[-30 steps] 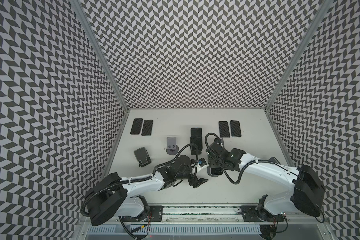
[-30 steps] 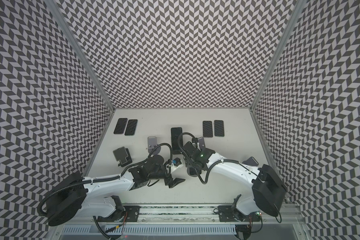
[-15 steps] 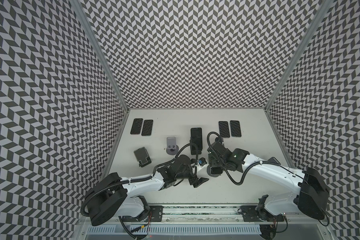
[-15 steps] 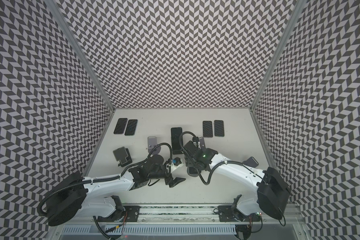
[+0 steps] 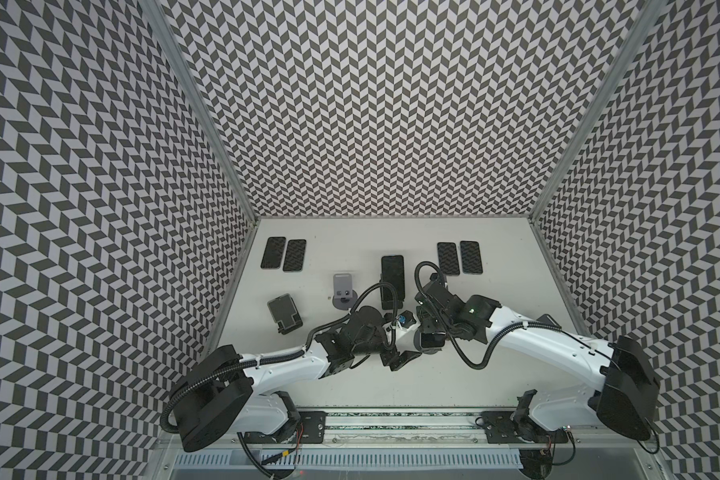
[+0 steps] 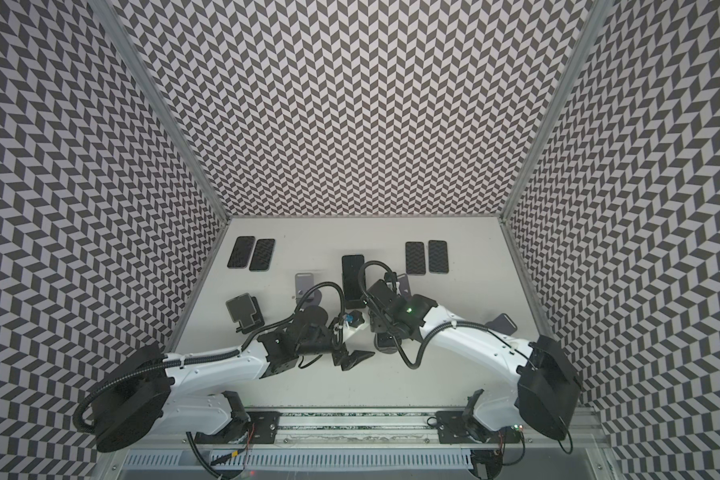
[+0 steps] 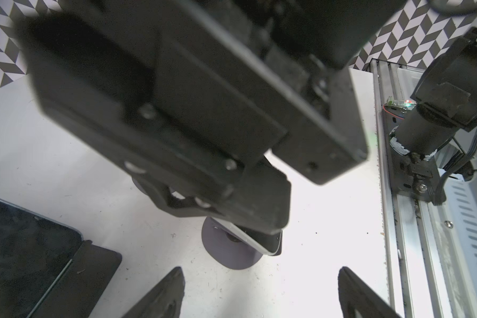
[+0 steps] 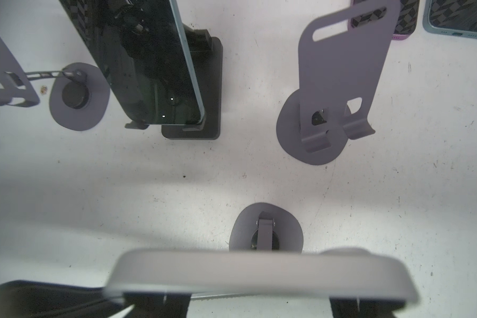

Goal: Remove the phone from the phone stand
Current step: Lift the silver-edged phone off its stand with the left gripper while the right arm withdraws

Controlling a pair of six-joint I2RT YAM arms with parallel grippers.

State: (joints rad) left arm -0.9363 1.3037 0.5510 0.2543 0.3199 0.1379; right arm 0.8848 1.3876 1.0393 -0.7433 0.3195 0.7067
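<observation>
Half done, I judge: right gripper [image 8: 259, 304] jaws closed across the phone [image 8: 259, 272]; stand [image 8: 266, 230] just beneath them; lifting clear remains; left gripper [image 7: 260, 272] jaws wide, empty, nearby.

**Phone gripped at its stand, mid-table**

Phone [image 5: 432, 341]: dark screen, pale silver rim. Sits approx. mid-table left-to-right, in the nearer half. Tilted, w/ screen facing up & toward the near edge. Right gripper [image 8: 254, 298] is clamped on its sides.

Stand [image 8: 241, 234]: grey-lilac, round base flat on the table, short hinged arm at its middle, directly under the phone. In the left wrist view the phone's lower corner hangs just over the base. Whether it's seated in the cradle: can't tell.
</observation>
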